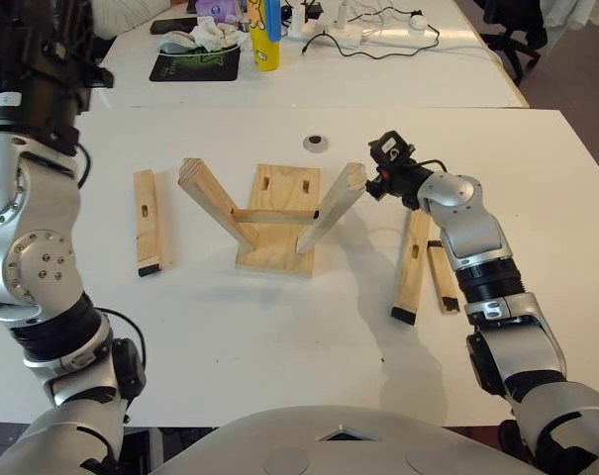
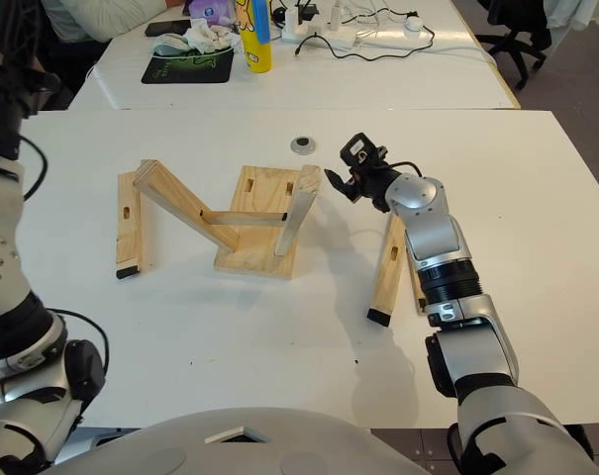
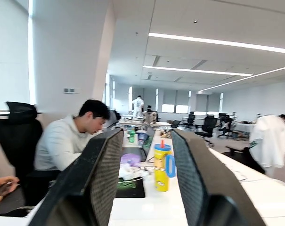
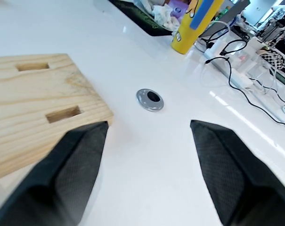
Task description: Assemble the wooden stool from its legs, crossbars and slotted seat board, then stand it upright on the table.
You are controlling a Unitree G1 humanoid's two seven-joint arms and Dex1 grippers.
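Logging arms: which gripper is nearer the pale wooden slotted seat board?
Right. The right gripper hovers by the seat board, at its far right corner; the left gripper is raised well away.

No words, numbers or signs can be read. Print on the yellow bottle (image 1: 265, 35) and a green marking on the black mat (image 1: 195, 63), both well beyond the right claw (image 4: 148, 126), cannot be made out.

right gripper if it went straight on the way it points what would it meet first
Likely the table by the metal grommet, centred between the open jaws of the right gripper. The slotted seat board sits off to one side; depth is unclear.
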